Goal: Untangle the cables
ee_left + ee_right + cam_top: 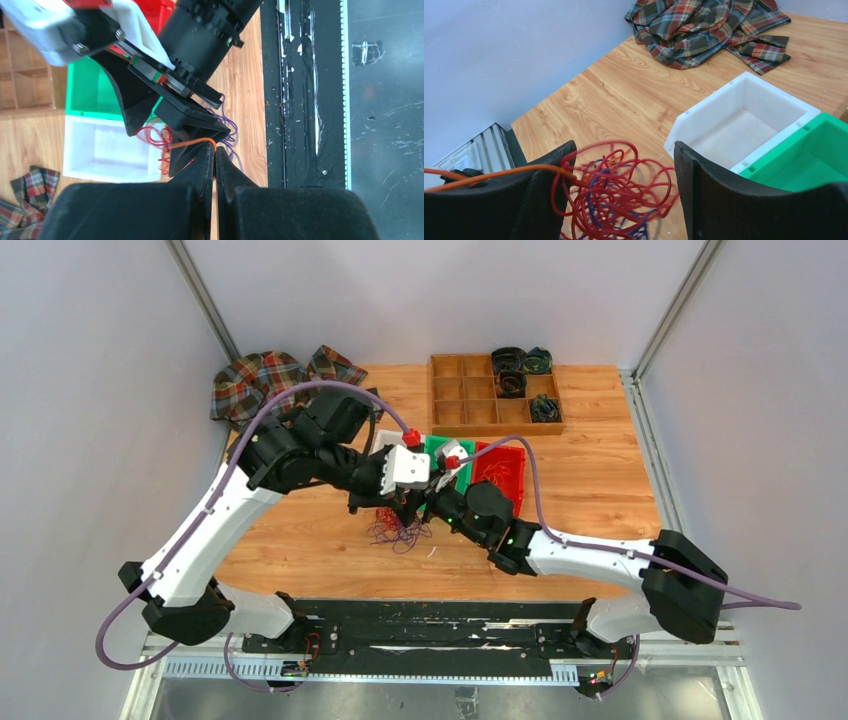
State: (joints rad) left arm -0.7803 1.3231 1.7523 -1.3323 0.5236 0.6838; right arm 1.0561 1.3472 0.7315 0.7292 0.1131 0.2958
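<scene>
A tangle of thin red, purple and orange cables (398, 530) hangs above the wooden table between the two arms. My left gripper (215, 151) is shut on an orange cable (192, 144) that runs taut from its tips toward the tangle. My right gripper (624, 170) is open, its fingers either side of the red and purple loops (616, 195), which hang between them above the table. The orange cable (489, 176) passes over the right gripper's left finger into the tangle. In the top view both grippers meet over the tangle (415, 505).
White (744, 120), green (814, 155) and red (500, 468) bins stand just behind the tangle. A wooden divided tray (495, 392) holds coiled cables at the back right. A plaid cloth (270, 375) lies at the back left. The table's near edge and black rail (300, 90) are close.
</scene>
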